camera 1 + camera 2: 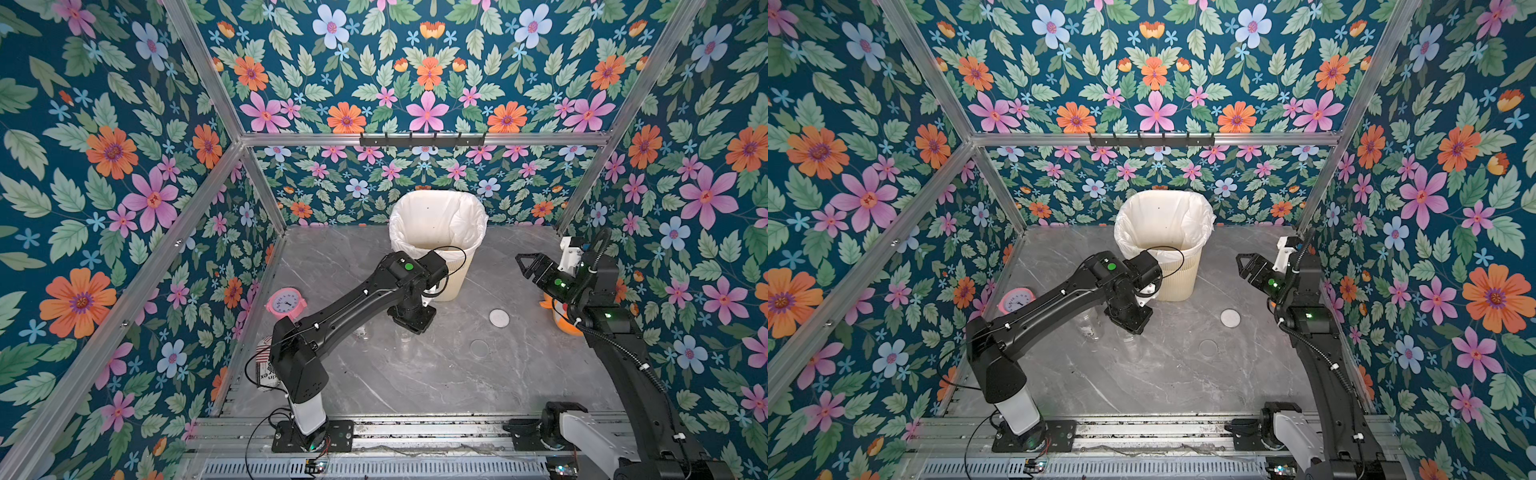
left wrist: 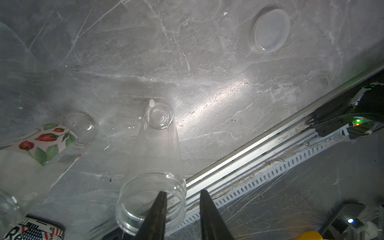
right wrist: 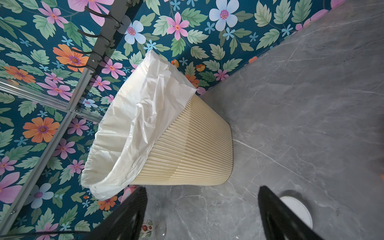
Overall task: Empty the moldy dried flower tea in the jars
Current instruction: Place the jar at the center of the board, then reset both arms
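Both jars look emptied; the step in hand seems to be releasing the slim one.

The bin (image 1: 459,282) stands just beyond my left gripper (image 2: 184,192). Its jaws are narrowly parted astride the rim of the slim jar (image 2: 153,162), one finger inside, clamping nothing. That jar stands upright with the labelled jar (image 2: 45,145) just beside it, and I see no tea in either. My right gripper (image 3: 202,189) hangs wide and empty, facing the bin. Next I should lift straight out without snagging the rim. The white lid (image 1: 499,318) and clear lid (image 1: 479,348) lie between my grippers.
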Motion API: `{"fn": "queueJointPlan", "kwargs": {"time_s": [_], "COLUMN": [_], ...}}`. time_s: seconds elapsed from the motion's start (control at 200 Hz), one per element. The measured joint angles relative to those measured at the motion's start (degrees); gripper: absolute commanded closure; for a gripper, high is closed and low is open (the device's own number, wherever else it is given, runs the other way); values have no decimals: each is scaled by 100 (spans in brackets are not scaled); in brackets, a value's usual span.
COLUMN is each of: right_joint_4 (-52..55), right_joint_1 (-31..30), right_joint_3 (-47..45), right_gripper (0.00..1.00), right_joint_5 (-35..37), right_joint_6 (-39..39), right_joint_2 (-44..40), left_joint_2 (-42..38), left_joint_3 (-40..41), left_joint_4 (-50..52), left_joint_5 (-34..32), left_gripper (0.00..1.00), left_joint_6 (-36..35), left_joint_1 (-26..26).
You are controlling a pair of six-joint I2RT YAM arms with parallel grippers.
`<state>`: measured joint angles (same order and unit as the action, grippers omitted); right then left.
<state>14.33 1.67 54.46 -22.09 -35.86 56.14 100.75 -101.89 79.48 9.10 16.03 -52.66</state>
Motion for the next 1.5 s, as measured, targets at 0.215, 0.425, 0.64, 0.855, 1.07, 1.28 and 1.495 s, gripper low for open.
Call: {"fn": "queueJointPlan", "kwargs": {"time_s": [0.215, 0.425, 0.64, 0.855, 1.07, 1.28, 1.495], "right_joint_4": [-28, -17, 87, 221, -319, -1320, -2409], "right_joint_1": [0, 0, 0, -26, -63, -146, -151], "right_joint_3": [15, 46, 74, -315, -1233, -1987, -2538], "right_gripper": [15, 15, 15, 12, 11, 9, 6], "right_joint_5": [-15, -15, 52, 581, 1237, 1676, 1950], "right_joint_6": [0, 2, 197, 903, 1628, 2153, 2531], "right_joint_2": [22, 33, 55, -35, -127, 181, 450], "left_joint_2": [-9, -166, -719, -2293, -3936, -4360, -4223], "left_joint_3": [-396, -1062, -1102, 1084, 3333, 5401, 7495], "left_joint_4": [122, 155, -264, -2033, -4487, -6398, -9051], "left_joint_5": [-17, -22, -533, -1261, -2214, -2590, -3018], "left_gripper": [64, 61, 48, 31, 14, 1, 1], "left_joint_6": [-4, -2, 55, 127, -251, -544, -697], "left_joint_1": [2, 7, 378, 1604, 2533, 3829, 4629]}}
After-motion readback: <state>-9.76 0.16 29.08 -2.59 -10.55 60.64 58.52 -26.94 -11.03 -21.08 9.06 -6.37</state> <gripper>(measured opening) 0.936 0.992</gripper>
